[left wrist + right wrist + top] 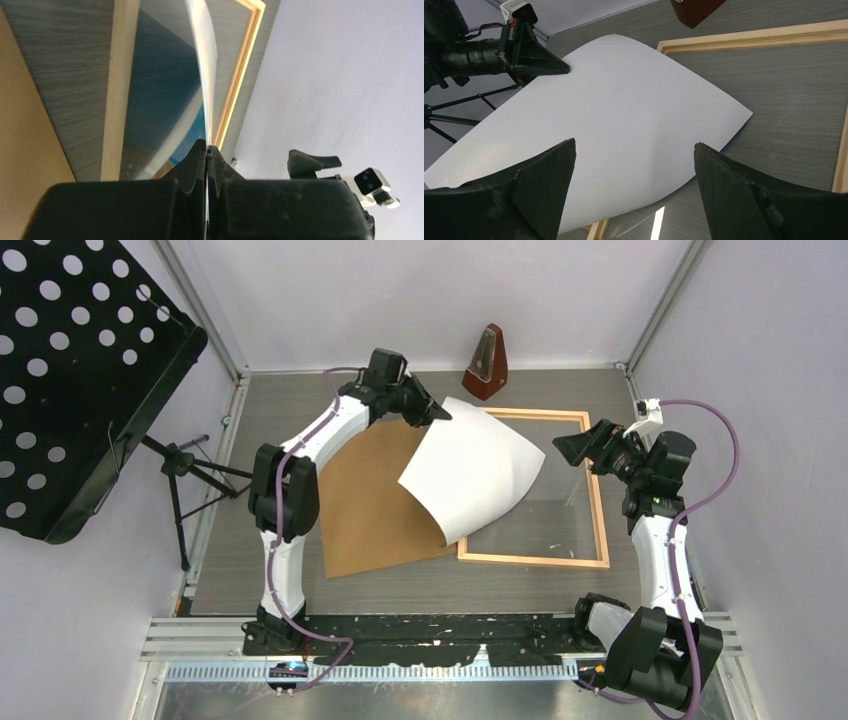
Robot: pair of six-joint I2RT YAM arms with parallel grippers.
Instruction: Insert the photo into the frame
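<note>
The photo (475, 468) looks thin, light and floppy, so the left gripper (443, 414) pinches its edge tight, while the right gripper (568, 448) hangs spread wide.

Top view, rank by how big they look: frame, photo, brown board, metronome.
1. frame
2 or 3, unsure. photo and brown board: the photo is lifted and curled, the board partly covered.
4. metronome

The photo (475, 475) is smooth paper, its back matt white. The frame (598, 510) is pale natural wood, the backing board (365, 505) matt brown.
</note>
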